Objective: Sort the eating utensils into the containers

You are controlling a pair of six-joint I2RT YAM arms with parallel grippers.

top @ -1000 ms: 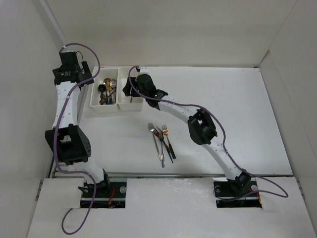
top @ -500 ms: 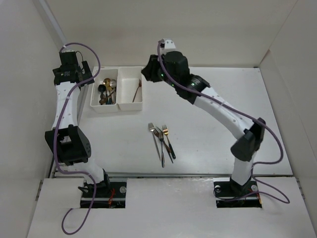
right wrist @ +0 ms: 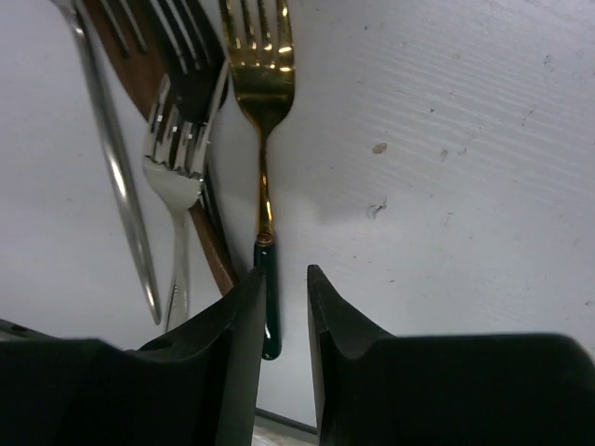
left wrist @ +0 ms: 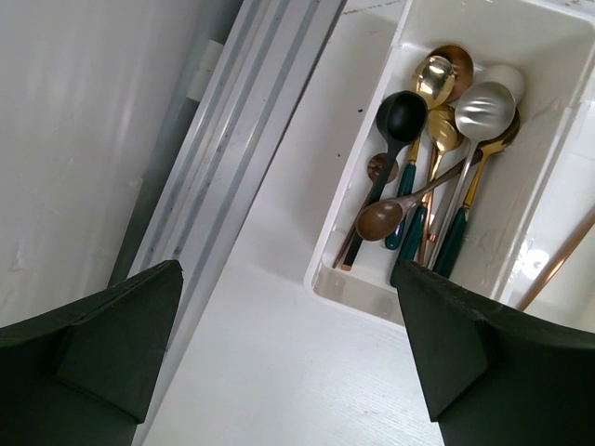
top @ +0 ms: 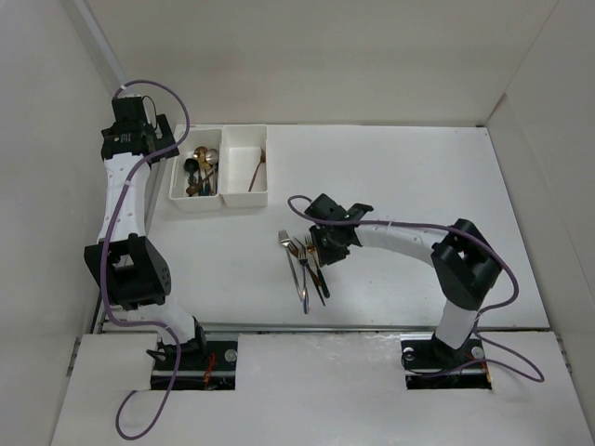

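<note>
Several forks lie bunched on the table. My right gripper is low over them. In the right wrist view its jaws stand a narrow gap apart astride the dark green handle of a gold fork, which lies on the table. A silver fork, a black fork and a brown handle lie just to its left. The left white bin holds several spoons. The right bin holds a copper fork. My left gripper is open and empty beside the left bin.
White enclosure walls stand around the table on the left, back and right. A metal rail runs along the left wall next to the bins. The left arm's purple cable loops over the left bin's corner.
My right arm has swung from over the right bin back down to the forks on the table. The copper fork now lies in the right bin. The left arm has not moved.
</note>
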